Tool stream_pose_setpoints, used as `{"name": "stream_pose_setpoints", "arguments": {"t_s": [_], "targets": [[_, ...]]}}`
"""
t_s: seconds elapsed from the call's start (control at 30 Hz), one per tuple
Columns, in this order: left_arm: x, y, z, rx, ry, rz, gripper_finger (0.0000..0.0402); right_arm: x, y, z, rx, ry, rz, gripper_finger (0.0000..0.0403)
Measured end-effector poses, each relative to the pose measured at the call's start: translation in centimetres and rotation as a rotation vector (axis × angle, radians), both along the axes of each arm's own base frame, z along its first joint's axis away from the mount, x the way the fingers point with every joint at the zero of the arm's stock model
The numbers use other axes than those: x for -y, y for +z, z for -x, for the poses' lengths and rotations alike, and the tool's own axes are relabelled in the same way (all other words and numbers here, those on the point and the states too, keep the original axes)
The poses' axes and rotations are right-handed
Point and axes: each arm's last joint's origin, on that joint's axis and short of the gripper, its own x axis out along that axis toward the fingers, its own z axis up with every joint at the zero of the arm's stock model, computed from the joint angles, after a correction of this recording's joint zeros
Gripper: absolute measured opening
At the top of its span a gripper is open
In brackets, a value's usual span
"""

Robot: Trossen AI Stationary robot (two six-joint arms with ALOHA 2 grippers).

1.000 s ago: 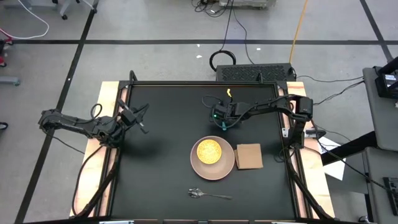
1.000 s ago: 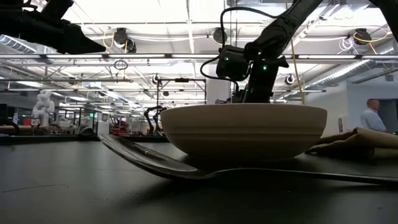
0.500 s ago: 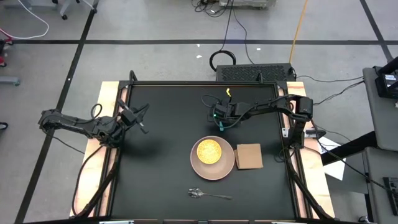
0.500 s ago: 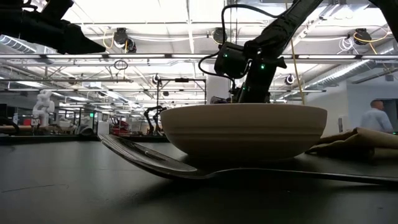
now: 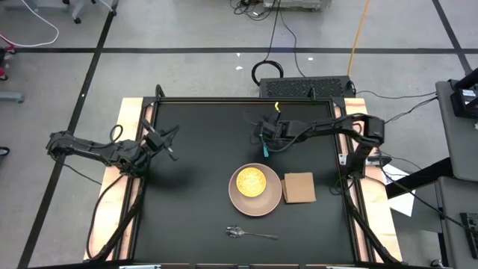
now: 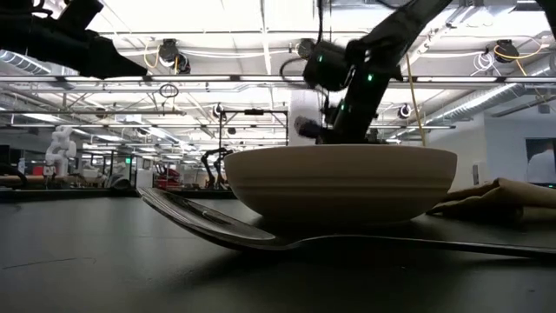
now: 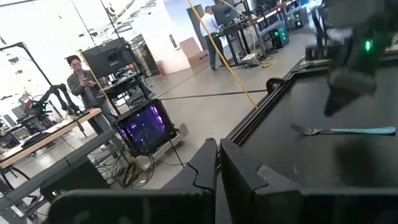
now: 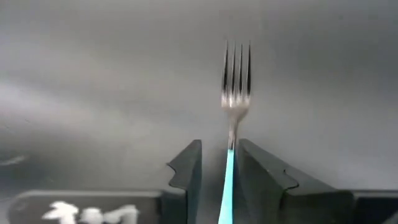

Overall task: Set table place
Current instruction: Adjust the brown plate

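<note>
Right wrist view alone shows right gripper (image 8: 219,180) fingers apart, straddling the blue-handled fork (image 8: 233,99); left fingers (image 7: 205,165) together.

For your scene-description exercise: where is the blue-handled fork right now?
In the high view the fork lies on the black table, behind the pink plate, directly under the right end effector.

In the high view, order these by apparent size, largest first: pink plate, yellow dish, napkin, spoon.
1. pink plate
2. napkin
3. yellow dish, looking close to the napkin in size
4. spoon, long but thin
</note>
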Motion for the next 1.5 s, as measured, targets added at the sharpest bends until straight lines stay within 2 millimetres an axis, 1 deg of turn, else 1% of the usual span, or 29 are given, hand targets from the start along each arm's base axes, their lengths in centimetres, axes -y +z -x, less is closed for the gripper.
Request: {"name": "stream_pose_setpoints", "arguments": {"t_s": [0.07,0.13,0.23,0.33,0.43,0.5,0.63,0.83,0.93,1.03,1.17,1.23,1.3,1.4,1.5], "targets": [[0.0,0.0,0.0,0.0,0.0,0.0,0.0026,0.0,1.8,0.4,0.011,0.043,0.06,0.0103],[0.0,0.0,0.0,0.001,0.0,0.0,0.0026,-0.2,3.8,0.9,0.025,0.123,0.121,0.0105],[0.0,0.0,0.0,0.001,0.001,0.0,0.0026,-0.9,6.4,1.8,0.034,0.247,0.214,0.0096],[0.0,0.0,0.0,0.001,0.001,0.0,0.0026,-2.2,8.5,2.9,0.05,0.367,0.327,0.0069],[0.0,0.0,0.0,0.003,0.001,0.002,0.0026,-3.4,9.3,4.5,0.05,0.49,0.429,0.0023],[0.0,0.0,0.0,0.004,0.001,0.003,0.0026,-4.2,9.2,5.8,0.051,0.565,0.496,0.0007],[0.0,0.0,0.0,0.003,0.0,0.003,0.0026,-5.5,8.5,8.4,0.15,0.72,0.592,0.0004],[0.0,0.0,0.0,0.001,0.001,0.003,0.0026,-6.7,6.7,12.3,0.372,0.805,0.73,0.0001],[0.0,0.0,0.0,-0.016,0.0,-0.016,0.0026,-7.1,5.8,13.6,0.422,0.879,0.75,0.0],[0.0,0.0,0.0,-0.032,0.0,-0.033,0.0026,-7.6,5.6,14.4,0.446,0.947,0.778,0.0],[0.0,0.0,0.0,-0.036,0.0,-0.036,0.0026,-8.2,5.9,15.1,0.481,0.995,0.869,0.0],[0.0,0.0,0.0,-0.038,0.0,-0.036,0.0026,-8.5,5.6,15.4,0.494,1.028,0.89,0.0],[0.0,-0.1,0.0,-0.032,-0.006,-0.022,0.0026,-8.7,5.0,15.6,0.496,1.081,0.886,0.0],[0.2,-0.3,-0.2,-0.042,-0.095,-0.019,0.0026,-9.0,3.9,15.9,0.502,1.143,0.889,0.0],[0.5,-0.2,-0.4,-0.045,-0.205,-0.024,0.0026,-9.2,3.0,16.2,0.551,1.207,0.899,0.0]]}}
